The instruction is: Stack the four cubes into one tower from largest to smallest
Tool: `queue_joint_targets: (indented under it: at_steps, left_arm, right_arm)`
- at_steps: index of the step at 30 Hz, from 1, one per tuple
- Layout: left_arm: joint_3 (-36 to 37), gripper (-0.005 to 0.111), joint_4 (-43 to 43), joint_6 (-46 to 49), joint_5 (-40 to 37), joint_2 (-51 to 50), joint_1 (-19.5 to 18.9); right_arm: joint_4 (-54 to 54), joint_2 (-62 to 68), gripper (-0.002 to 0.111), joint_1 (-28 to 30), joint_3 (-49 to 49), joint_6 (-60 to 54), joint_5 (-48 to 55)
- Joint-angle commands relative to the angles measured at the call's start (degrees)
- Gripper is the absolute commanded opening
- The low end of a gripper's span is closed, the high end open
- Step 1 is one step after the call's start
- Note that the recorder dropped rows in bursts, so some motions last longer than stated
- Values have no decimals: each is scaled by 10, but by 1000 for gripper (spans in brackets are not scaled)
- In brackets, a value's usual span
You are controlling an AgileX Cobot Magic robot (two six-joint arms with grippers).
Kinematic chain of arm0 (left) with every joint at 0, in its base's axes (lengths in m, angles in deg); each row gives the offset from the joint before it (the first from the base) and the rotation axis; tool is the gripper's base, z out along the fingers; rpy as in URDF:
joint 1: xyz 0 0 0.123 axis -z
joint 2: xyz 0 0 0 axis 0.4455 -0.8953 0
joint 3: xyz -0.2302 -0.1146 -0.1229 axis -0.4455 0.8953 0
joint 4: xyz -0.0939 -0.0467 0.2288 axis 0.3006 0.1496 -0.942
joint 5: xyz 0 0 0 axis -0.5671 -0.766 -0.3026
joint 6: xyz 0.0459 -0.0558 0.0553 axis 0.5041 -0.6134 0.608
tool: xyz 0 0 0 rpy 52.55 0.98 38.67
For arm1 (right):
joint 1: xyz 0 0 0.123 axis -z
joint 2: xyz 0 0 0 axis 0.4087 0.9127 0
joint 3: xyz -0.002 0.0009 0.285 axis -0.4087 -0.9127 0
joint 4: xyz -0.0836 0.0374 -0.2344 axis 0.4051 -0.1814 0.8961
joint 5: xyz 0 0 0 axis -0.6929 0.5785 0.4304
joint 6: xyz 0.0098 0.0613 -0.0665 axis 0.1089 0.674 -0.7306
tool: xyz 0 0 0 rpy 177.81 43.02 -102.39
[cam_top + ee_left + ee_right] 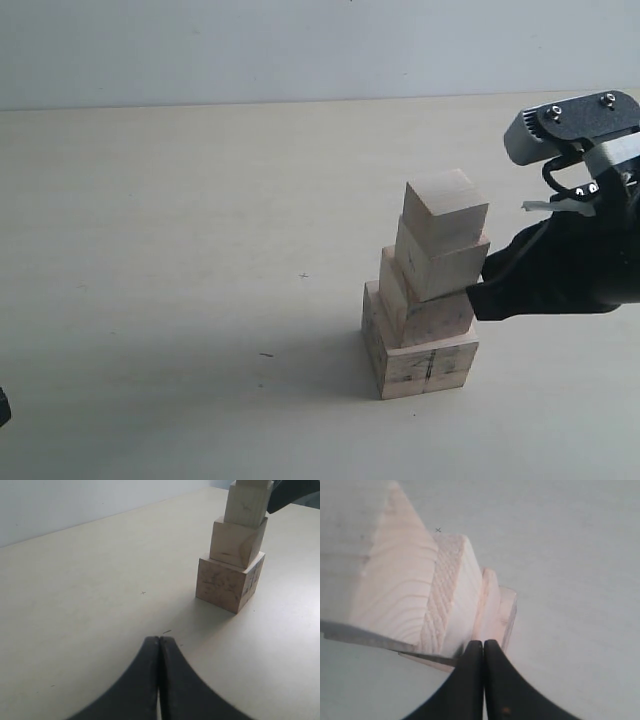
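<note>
Presently, the tower (428,300) stands on the table (180,260), right of centre in the exterior view, with all four cubes in place. Order checked from the base upward: largest cube (420,362) at the bottom, second cube (428,312) on it, third cube (442,264) above that, smallest cube (447,208) on top. Sizes step down correctly. Alignment is imperfect: the upper cubes sit offset toward the right-hand side of the base and are turned slightly against one another, so their edges do not line up. A dark seam (430,368) runs vertically down the front face of the largest cube, with faint marks beside it.

Right gripper (478,296): jaws clenched together, gripping nothing. Its tip sits at the tower's right side, about level with the joint between the second and third cubes. In the right wrist view the closed fingertips overlap the edge of the cubes; whether they actually touch the wood cannot be told.

Left gripper (159,641): jaws pressed shut on nothing, raised over the table and well apart from the tower, which appears beyond it in the left wrist view.

Table surface is pale and plain, with a pale wall (250,45) behind it
</note>
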Motion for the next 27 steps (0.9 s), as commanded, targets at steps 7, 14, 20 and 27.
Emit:
queue_joint_targets:
  at_steps: [7,14,20,27]
  left_arm:
    - [2,0,-2,0,3,4,-1]
    - [2,0,-2,0,3,4,-1]
    - [2,0,-2,0,3,4,-1]
    - [2,0,-2,0,3,4,-1]
  right_arm:
    - [-13,2,0,3,-1,-5,9]
    - [-20,2,0,3,-1,-8,15]
    - [-37,-7,0,3,-1,-30,20]
    - [-37,-9,0,3,-1,-30,24]
